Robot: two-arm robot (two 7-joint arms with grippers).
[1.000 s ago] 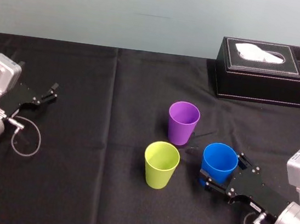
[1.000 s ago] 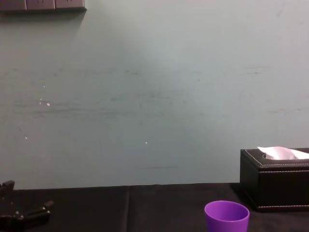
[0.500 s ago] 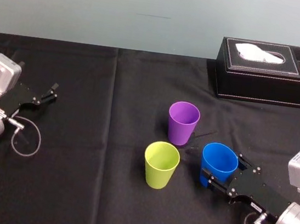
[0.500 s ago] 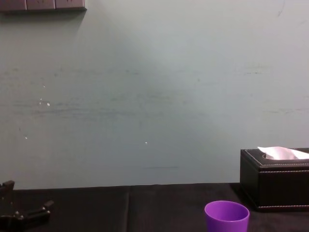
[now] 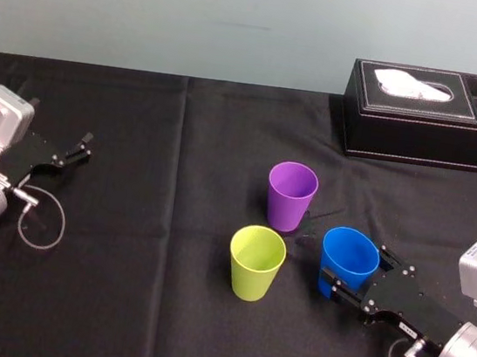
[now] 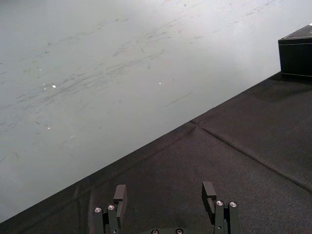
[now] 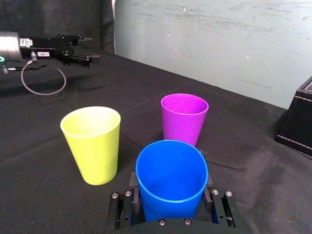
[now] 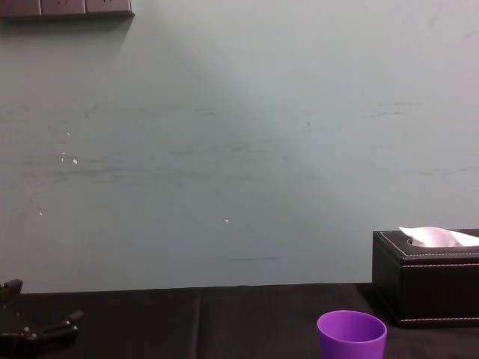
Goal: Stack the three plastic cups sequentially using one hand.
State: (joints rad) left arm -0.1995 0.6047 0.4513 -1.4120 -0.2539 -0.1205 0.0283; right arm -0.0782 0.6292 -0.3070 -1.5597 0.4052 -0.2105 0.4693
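Clasping blue cup [image 5: 349, 257], right end effector [image 7: 171, 197], left end effector [image 6: 165, 191] parked spread, chest view catching purple cup [image 8: 352, 336]

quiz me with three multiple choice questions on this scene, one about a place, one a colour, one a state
1. Where is the black rectangular tissue box?
A. at the far right of the black-clothed table
B. at its near left
C. between the cups

2. What colour is the tapered plastic cup between the right hand's fingers?
A. purple
B. yellow-green
C. blue

3. How is the left hand?
A. shut on a cup
B. open and empty
C. holding a tissue

Answers:
1 A, the head view shows the box by the wall on the right.
2 C, the right wrist view shows the fingers closed on the sides of the blue one.
3 B, its fingers stand apart with nothing between them.
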